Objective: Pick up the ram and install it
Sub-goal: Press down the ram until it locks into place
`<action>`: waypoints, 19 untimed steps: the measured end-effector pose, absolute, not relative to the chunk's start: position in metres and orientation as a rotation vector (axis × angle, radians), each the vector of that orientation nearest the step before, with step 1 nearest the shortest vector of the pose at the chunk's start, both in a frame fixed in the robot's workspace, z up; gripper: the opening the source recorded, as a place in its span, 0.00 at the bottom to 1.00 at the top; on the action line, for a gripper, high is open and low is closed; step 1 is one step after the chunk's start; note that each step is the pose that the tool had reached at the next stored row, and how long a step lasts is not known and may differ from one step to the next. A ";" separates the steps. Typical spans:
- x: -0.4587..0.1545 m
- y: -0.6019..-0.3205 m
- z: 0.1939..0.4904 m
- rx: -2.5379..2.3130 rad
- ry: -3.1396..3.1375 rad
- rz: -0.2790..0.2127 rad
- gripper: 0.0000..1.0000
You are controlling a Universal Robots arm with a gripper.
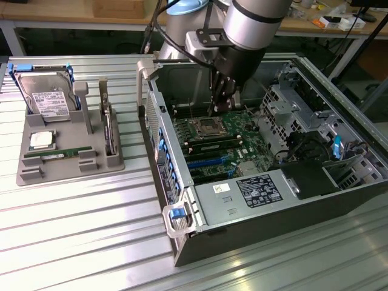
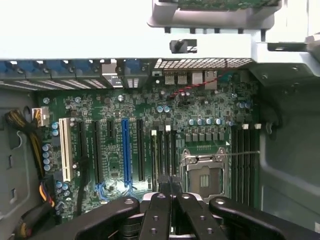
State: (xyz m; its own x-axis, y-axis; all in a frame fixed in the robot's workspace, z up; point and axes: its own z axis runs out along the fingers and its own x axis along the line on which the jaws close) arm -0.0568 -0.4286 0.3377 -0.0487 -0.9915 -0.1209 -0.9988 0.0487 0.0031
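Here the black two-fingered gripper (image 1: 212, 111) hangs inside the open grey computer case (image 1: 254, 230), just above the green motherboard (image 1: 221, 142) near the silver square processor socket (image 1: 204, 127). In the wrist view its fingers (image 2: 159, 192) are pressed together with nothing between them, over the row of black memory slots (image 2: 162, 152) beside the socket.

Well apart from the case, toward the exterior view's left, a grey moulded parts tray (image 1: 27, 173) sits on the ribbed metal table (image 1: 79, 242). A long narrow green ram stick (image 1: 60, 154) with a white sticker lies flat in the tray's near slot. Just beyond it rests a square silver processor chip (image 1: 41, 139), and at the far end a big silver hard drive (image 1: 47, 97) with a white label leans in blue brackets.
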 end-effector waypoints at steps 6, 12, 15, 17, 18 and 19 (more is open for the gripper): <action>-0.057 -0.429 0.355 -2.035 2.273 0.127 0.11; -0.057 -0.429 0.359 -1.905 2.378 0.119 0.11; -0.057 -0.429 0.361 -1.807 2.449 0.114 0.11; -0.057 -0.429 0.362 -1.751 2.488 0.110 0.11; -0.057 -0.429 0.362 -1.722 2.507 0.109 0.11; -0.057 -0.429 0.363 -1.677 2.536 0.106 0.11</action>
